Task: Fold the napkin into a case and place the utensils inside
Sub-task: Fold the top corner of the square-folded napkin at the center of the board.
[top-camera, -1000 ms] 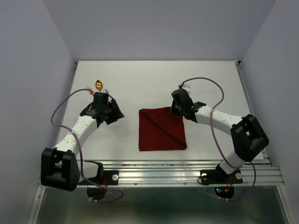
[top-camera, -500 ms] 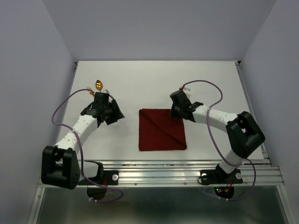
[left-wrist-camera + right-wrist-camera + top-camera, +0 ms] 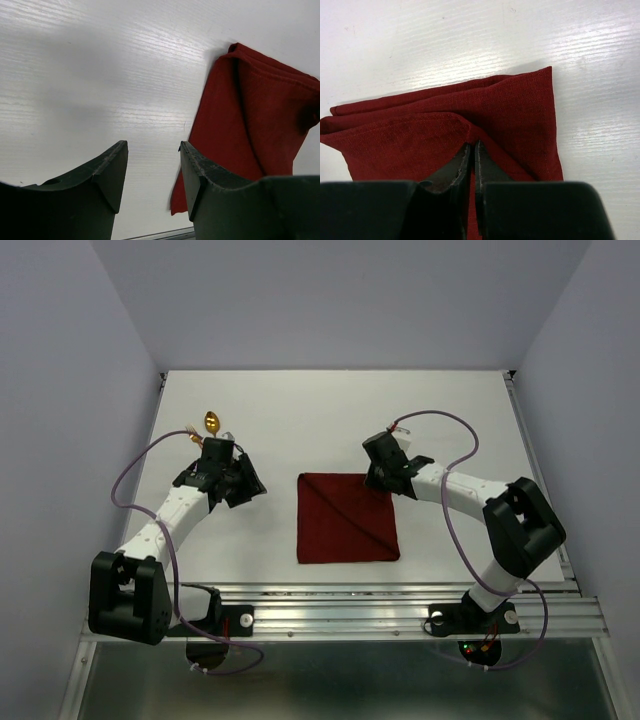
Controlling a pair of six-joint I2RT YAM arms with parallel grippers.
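Napkin (image 3: 510, 115) fold pinched between right claw (image 3: 472, 146) tips; shallow bite risks slip, layer flopping back. Left claw (image 3: 152, 145) apart, empty.

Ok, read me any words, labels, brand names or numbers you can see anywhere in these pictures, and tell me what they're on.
None: there is no readable text, label, brand or number on the napkin, the spoon or the table in any view.
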